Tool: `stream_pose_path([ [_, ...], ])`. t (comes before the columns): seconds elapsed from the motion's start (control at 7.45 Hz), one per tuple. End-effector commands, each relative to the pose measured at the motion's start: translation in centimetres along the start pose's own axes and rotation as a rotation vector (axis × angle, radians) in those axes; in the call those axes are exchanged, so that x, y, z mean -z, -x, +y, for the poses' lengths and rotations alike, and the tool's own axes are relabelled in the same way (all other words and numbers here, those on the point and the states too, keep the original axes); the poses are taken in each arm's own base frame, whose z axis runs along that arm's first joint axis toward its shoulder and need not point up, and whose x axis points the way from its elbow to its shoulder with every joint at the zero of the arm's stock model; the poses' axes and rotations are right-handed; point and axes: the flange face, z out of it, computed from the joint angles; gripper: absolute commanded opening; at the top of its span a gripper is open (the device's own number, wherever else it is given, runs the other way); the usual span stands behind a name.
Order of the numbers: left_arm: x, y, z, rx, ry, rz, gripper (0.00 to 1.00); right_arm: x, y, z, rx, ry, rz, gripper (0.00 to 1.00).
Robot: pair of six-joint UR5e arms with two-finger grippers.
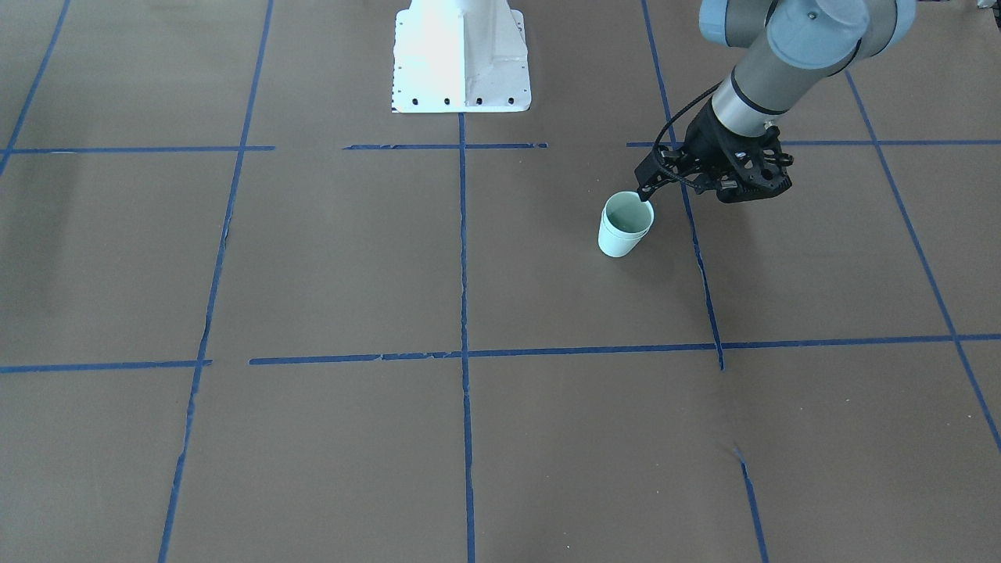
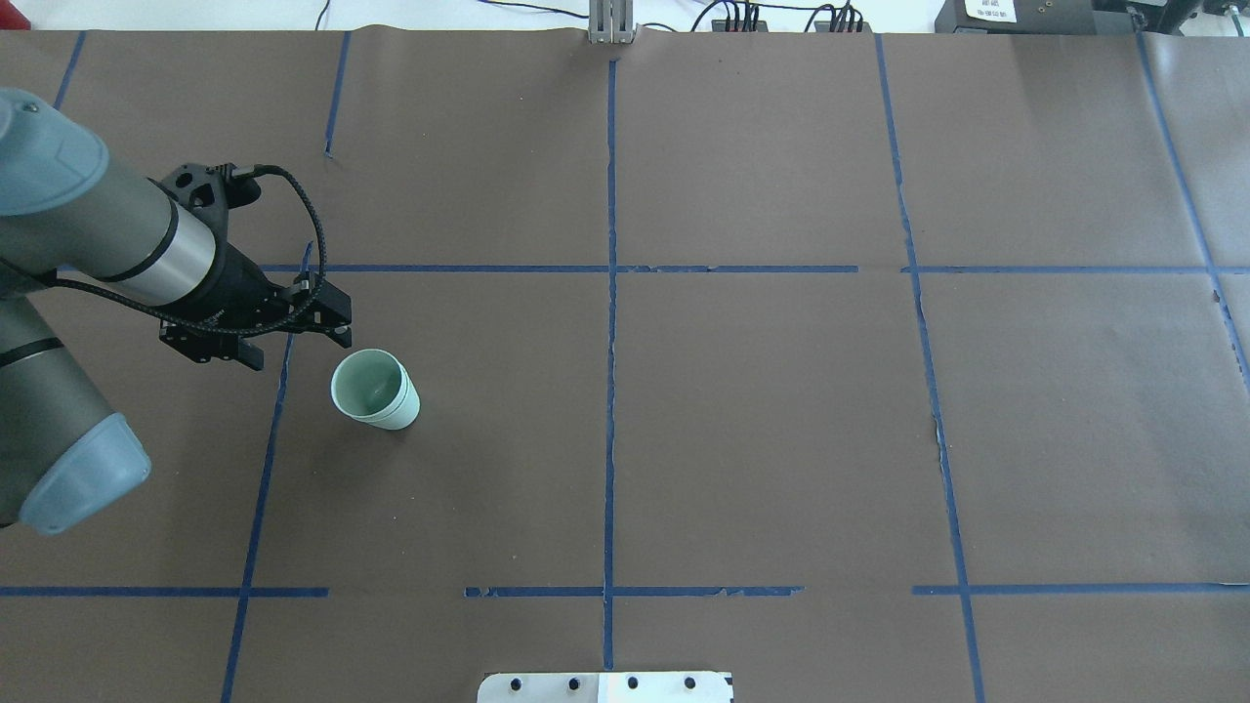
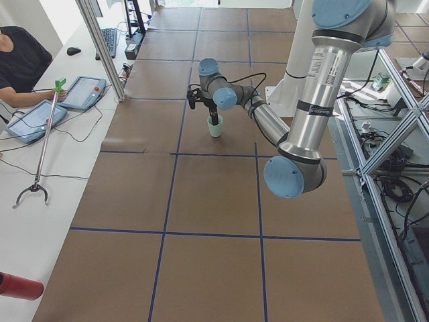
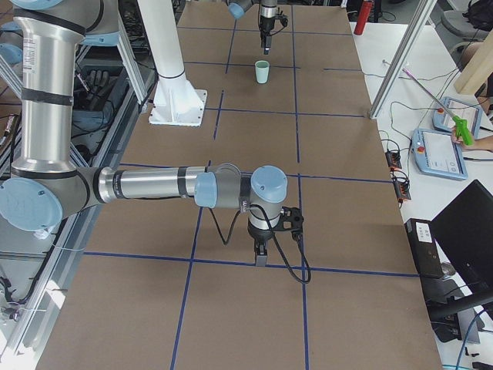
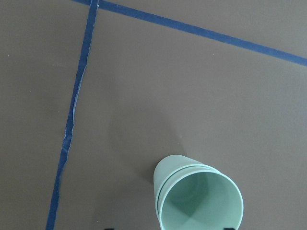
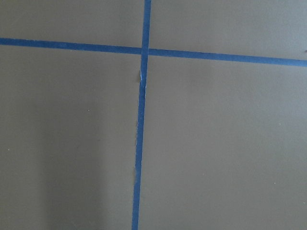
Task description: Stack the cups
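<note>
And there they were: the two cups (image 5: 196, 201) sat nested one inside the other, the double rim plain in the left wrist view. The pair stood upright on the brown bench (image 2: 762, 420), on the robot's left side, just beside a line of blue tape (image 2: 266, 459).

The left fingers (image 2: 337, 322) hung well above the stack's rim, on the side towards the robot's base. They were spread wide; the wrist camera caught a dark tip at each bottom corner with the cup mouth between them. Nothing was held. No tip grazed the rim.

Over on the other side, the right arm (image 4: 146, 185) reached low across the bench, well apart from the cups. The right fingers (image 4: 260, 258) pointed straight down near a crossing of tape lines. Only the side camera showed them, so I could not tell whether they were wide or narrow.
</note>
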Motion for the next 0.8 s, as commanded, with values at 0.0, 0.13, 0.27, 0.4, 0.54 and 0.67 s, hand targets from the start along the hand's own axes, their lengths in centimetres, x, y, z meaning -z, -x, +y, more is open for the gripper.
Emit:
stream_pose_path([
  [0.0, 2.8, 3.4, -3.6, -0.110, -0.057, -0.035, 1.00, 0.0, 0.0, 0.0, -0.001, 0.001, 0.000, 1.00],
  [0.13, 5.8, 7.7, -8.1, -0.164, -0.124, -0.072, 1.00, 0.0, 0.0, 0.0, 0.000, 0.000, 0.000, 1.00],
  [0.27, 7.5, 13.1, -11.3, -0.233, -0.141, -0.125, 1.00, 0.1, 0.0, 0.0, 0.001, -0.001, 0.000, 1.00],
  [0.4, 9.2, 18.2, -14.7, -0.299, -0.155, -0.175, 1.00, 0.0, 0.0, 0.0, 0.000, 0.000, 0.000, 1.00],
  [0.54, 9.6, 24.3, -17.8, -0.347, -0.135, -0.228, 1.00, 0.0, 0.0, 0.0, -0.001, 0.001, 0.000, 1.00],
  [0.67, 10.8, 30.7, -20.1, -0.354, -0.122, -0.263, 1.00, 0.0, 0.0, 0.0, -0.001, 0.001, 0.000, 1.00],
])
